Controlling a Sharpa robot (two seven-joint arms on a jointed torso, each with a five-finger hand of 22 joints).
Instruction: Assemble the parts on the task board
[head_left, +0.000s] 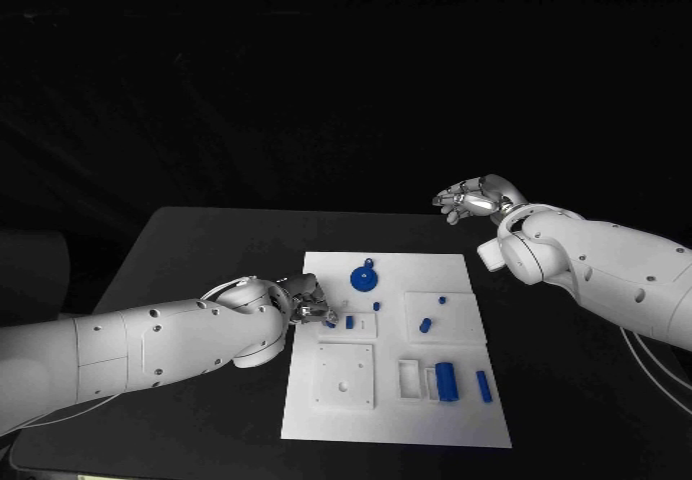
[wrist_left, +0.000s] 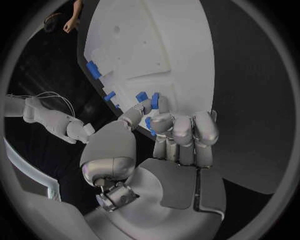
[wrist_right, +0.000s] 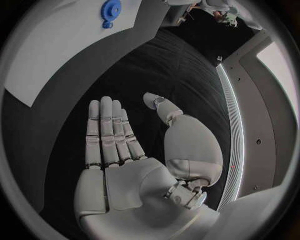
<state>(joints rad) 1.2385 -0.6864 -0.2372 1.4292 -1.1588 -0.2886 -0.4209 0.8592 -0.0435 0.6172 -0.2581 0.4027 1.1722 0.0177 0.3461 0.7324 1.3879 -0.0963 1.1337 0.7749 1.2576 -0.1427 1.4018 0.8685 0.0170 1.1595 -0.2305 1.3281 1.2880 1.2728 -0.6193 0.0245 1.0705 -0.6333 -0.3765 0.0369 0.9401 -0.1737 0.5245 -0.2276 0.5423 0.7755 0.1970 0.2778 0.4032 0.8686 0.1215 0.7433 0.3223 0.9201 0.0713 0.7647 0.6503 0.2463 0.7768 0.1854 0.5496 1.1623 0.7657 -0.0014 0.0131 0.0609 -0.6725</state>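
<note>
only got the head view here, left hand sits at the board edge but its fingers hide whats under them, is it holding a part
Observer: Yes. In the left wrist view the left hand pinches a small blue part between its thumb and a finger, over the task board.
Operator: and the right hand, looks curled from up here
Observer: The right wrist view shows the right hand flat, fingers straight, with nothing in it.
Operator: whats under it
Observer: The black table, not the board; the board corner with the blue gear lies out beyond its fingertips.
</note>
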